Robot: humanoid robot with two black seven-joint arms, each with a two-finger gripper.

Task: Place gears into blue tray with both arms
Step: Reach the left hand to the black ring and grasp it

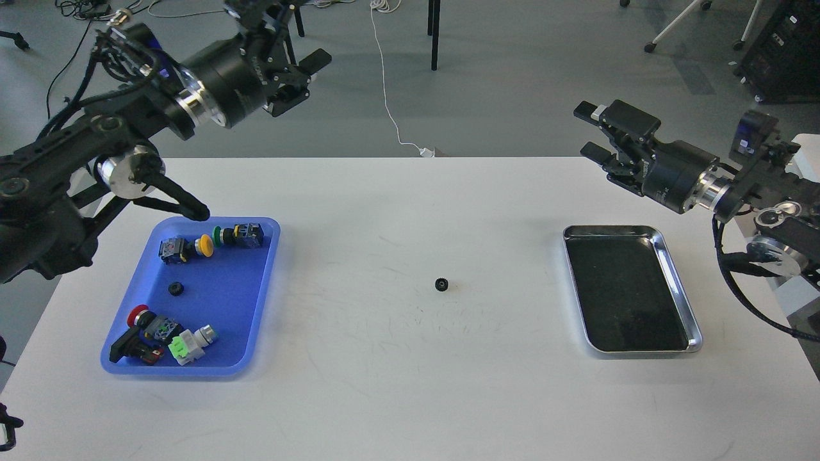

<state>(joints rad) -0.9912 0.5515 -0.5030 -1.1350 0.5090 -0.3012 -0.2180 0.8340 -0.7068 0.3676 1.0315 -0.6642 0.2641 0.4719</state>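
Observation:
One small black gear [441, 284] lies alone on the white table near its middle. A second gear [175, 289] rests inside the blue tray [264, 289] at the left, among several coloured push-button switches. My left gripper [298, 67] hangs open high above the table's far left edge, well away from both gears. Above the table's far right part, my right gripper [592, 131] is raised and open, holding nothing.
A shiny steel tray [678, 287] with a dark bottom sits at the right of the table. Switches [211, 243] crowd the blue tray's far end and near left corner. Chair legs and a white cable lie on the floor behind.

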